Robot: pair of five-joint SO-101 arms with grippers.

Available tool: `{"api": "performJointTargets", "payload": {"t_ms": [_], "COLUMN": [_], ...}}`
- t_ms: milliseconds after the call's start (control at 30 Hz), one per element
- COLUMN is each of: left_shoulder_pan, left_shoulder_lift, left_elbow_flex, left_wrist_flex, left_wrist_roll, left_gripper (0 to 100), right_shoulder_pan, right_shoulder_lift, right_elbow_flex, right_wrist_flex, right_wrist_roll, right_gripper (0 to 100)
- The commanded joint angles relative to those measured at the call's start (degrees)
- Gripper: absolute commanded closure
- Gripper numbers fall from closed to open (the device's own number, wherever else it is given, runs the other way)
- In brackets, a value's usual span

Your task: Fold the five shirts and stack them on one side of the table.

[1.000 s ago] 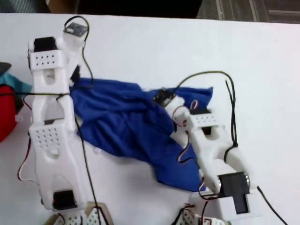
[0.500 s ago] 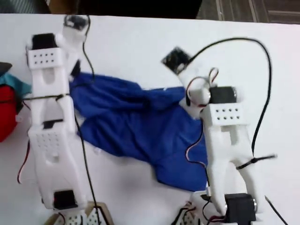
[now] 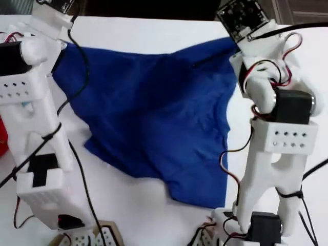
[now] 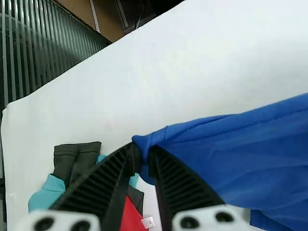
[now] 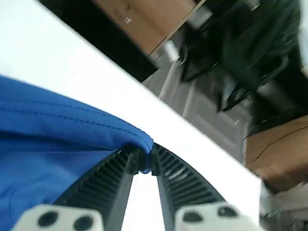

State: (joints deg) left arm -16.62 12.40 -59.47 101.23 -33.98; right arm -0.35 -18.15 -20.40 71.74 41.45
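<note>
The left end effector [image 4: 143,150] is clamped on a corner of the blue fabric shirt [image 3: 154,113], and the right end effector [image 5: 143,156] pinches its stitched hem. From above, the shirt spreads between both arms over the white surface [image 3: 154,36]. The left wrist view adds a grey, teal and red garment pile [image 4: 77,159] nearby.

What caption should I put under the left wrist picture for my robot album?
Left gripper pinches a corner of the blue shirt over the white table, where other clothes lie.
</note>
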Motion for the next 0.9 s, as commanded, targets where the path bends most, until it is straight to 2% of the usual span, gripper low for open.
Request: {"api": "performJointTargets", "payload": {"t_ms": [0, 233, 367, 667, 867], "left_shoulder_pan": [-0.8, -1.8, -4.2, -4.6, -4.7], "left_shoulder_lift": [-5.8, -9.1, -9.5, -9.2, -14.0], "left_elbow_flex": [-5.7, -8.7, -9.2, -9.1, -8.7], "left_wrist_flex": [-0.5, -0.6, -1.4, 0.4, 0.8], "left_wrist_roll": [-0.1, 0.0, 2.8, 2.7, 1.1], "left_gripper": [97, 97, 97, 97, 97], "right_shoulder_pan": [0.9, 1.0, 2.9, 2.7, 2.7], "right_shoulder_lift": [-3.0, -2.6, -2.9, -3.5, -4.4], "right_elbow_flex": [-8.4, -20.2, -21.2, -22.8, -27.4], "right_wrist_flex": [0.3, 0.6, 0.1, 2.9, 5.1], "right_wrist_roll": [0.1, 0.2, 0.3, 0.2, 0.3], "right_gripper": [97.8, 97.8, 97.8, 97.8, 97.8]}}
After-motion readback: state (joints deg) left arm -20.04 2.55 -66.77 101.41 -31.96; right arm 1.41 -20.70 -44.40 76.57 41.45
